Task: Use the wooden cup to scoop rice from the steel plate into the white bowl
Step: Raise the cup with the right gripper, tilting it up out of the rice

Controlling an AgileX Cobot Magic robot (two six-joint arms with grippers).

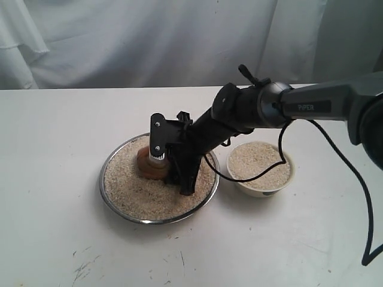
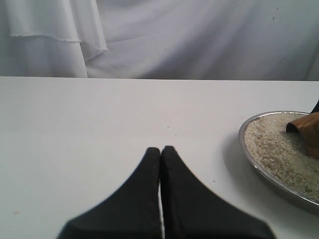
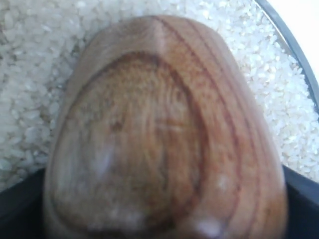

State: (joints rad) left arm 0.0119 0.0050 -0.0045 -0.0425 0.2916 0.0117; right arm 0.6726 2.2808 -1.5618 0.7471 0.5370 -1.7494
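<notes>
The steel plate (image 1: 114,197) lies left of centre, filled with rice (image 1: 137,194). My right gripper (image 1: 170,164) reaches into it and is shut on the wooden cup (image 1: 149,164), which is tipped on its side with its mouth pressed into the grains. In the right wrist view the cup's (image 3: 164,129) grained base fills the picture, with rice (image 3: 30,59) around it, the plate's rim (image 3: 295,47) at one corner and dark fingers (image 3: 304,194) at its sides. The white bowl (image 1: 263,191) stands right of the plate and holds rice (image 1: 258,162). My left gripper (image 2: 160,149) is shut and empty over bare table, with the plate (image 2: 279,185) and cup (image 2: 306,130) beside it.
A white table (image 1: 54,149) carries everything, with a white cloth backdrop (image 1: 149,42) behind it. The right arm (image 1: 311,107) stretches in from the right above the bowl, and its black cable (image 1: 353,179) hangs down past the bowl to the table's right side.
</notes>
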